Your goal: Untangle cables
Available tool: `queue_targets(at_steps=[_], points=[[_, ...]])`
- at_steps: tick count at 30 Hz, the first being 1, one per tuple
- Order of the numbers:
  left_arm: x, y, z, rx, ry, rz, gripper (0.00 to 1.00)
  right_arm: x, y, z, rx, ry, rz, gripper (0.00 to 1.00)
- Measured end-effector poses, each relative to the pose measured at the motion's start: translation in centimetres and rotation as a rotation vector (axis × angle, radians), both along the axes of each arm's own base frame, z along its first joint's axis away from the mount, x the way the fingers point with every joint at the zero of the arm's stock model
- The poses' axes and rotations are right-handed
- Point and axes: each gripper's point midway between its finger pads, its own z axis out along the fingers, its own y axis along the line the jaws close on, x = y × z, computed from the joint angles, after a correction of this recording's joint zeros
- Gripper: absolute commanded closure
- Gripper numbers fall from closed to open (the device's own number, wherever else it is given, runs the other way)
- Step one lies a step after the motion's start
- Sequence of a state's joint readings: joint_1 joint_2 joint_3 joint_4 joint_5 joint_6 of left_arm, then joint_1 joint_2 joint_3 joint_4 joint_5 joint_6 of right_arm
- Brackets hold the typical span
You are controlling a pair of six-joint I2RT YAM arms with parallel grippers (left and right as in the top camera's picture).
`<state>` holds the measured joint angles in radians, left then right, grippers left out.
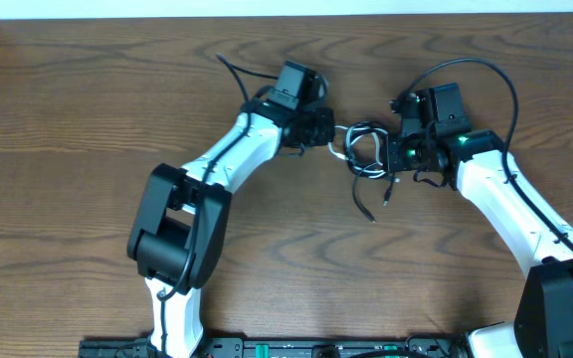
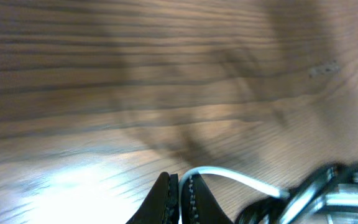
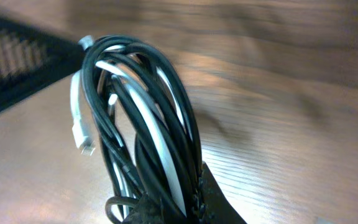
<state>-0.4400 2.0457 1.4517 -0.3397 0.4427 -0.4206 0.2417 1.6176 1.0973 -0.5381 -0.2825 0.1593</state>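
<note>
Left wrist, not overhead, shows left pincer [image 2: 180, 200] clamping the white cable [image 2: 232, 178].

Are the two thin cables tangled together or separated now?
Tangled: the black cable and the white cable loop through each other in one bundle.

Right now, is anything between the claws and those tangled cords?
Nothing visible. The left gripper pinches the white cable; the right gripper clamps loops of it and the black cable.
</note>
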Motion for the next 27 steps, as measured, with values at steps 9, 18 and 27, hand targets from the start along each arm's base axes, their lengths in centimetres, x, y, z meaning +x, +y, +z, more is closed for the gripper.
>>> queue_targets(at_steps=[9, 18, 27], points=[[-0.5, 0.6, 0.5, -0.053, 0.017, -0.077, 0.93, -1.0, 2.9, 3.3, 0.124, -0.105, 0.231, 0.99], [-1.4, -0.2, 0.9, -0.082, -0.026, -0.211, 0.93, -0.8, 1.9, 5.5, 0.152, -0.162, 0.219, 0.99], [0.6, 5.3, -1.6, 0.24, -0.054, -0.012, 0.92, -0.9, 1.9, 5.7, 0.18, -0.157, 0.221, 0.99]])
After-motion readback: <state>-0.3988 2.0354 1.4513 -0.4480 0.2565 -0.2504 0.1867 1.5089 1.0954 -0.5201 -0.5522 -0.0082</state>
